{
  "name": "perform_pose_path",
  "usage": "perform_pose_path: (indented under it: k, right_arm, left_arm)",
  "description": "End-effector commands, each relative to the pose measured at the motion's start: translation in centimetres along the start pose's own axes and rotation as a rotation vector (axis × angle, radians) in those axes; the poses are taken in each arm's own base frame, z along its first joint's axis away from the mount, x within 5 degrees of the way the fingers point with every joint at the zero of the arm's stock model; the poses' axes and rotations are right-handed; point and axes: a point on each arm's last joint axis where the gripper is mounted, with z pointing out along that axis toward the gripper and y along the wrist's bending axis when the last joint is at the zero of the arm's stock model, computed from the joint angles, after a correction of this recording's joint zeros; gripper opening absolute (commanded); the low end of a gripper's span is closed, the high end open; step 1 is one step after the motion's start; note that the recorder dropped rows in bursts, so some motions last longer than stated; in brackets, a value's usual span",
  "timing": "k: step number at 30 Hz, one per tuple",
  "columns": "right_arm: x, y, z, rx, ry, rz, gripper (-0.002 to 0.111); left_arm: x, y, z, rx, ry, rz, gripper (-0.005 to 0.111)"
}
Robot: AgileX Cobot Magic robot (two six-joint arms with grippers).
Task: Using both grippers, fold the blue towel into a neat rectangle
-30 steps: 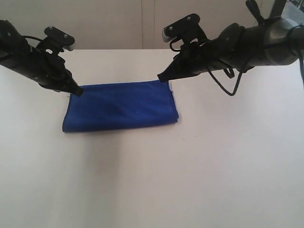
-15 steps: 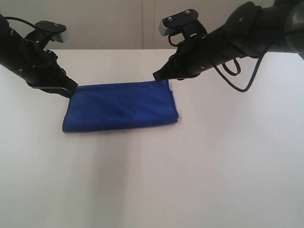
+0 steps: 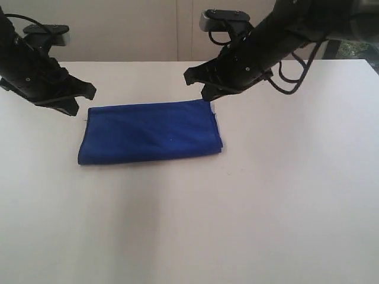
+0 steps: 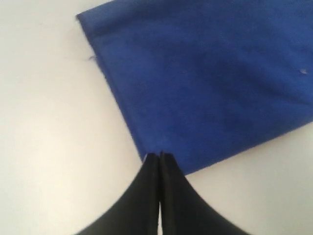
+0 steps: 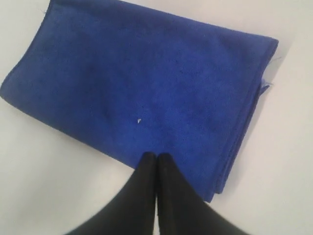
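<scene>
The blue towel lies flat on the white table as a folded rectangle, with its layered edges stacked at the right end. My left gripper hovers just off the towel's far left corner, shut and empty; in the left wrist view its gripper points at the towel edge from above. Near the far right corner my right gripper is shut too, holding nothing. The right wrist view shows its gripper over the towel.
The white table stretches wide in front of and to the right of the towel. A pale wall stands behind the table's far edge. A loose thread sticks out at one towel corner.
Both grippers have lifted away from the towel's far corners and their arms have swung more upright. The towel has not moved.
</scene>
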Motion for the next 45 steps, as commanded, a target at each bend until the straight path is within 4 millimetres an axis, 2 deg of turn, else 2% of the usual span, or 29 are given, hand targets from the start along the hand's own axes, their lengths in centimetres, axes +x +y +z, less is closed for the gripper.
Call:
perform_pose_path:
  k: [1,5,9,14,18,25,28,34,45]
  right_arm:
    - [0.2,-1.5,2.4,0.038,0.103,0.03,0.0]
    - [1.3,-2.8,5.9,0.05,0.154,0.054,0.0]
    - [1.9,-3.7,8.1,0.066,0.155,0.068,0.0]
    - [1.7,-3.7,8.4,0.069,0.124,0.074,0.0]
    - [1.7,-3.6,8.8,0.069,0.121,0.071,0.0]
    - [2.4,-3.9,10.2,0.065,0.152,0.081,0.0]
    - [2.4,-3.8,10.1,0.059,0.157,0.08,0.0]
    - [1.5,-2.8,9.2,-0.012,0.145,0.074,0.0]
    - [2.4,-2.6,11.5,-0.069,0.156,0.067,0.0]
  left_arm:
    - [0.1,0.8,2.7,-0.041,0.132,-0.057,0.0]
    - [0.5,0.5,4.4,0.013,0.176,-0.119,0.0]
    - [0.2,0.5,4.7,0.025,0.143,-0.138,0.0]
    - [-0.3,0.5,5.0,0.032,0.087,-0.158,0.0]
    - [-0.7,0.3,6.4,0.076,0.045,-0.206,0.0]
    - [0.0,0.5,8.8,0.075,0.1,-0.215,0.0]
    - [0.2,0.5,9.4,0.074,0.112,-0.218,0.0]
    - [0.4,0.6,9.9,0.073,0.128,-0.221,0.0]
    - [0.6,0.7,10.7,0.069,0.138,-0.224,0.0]
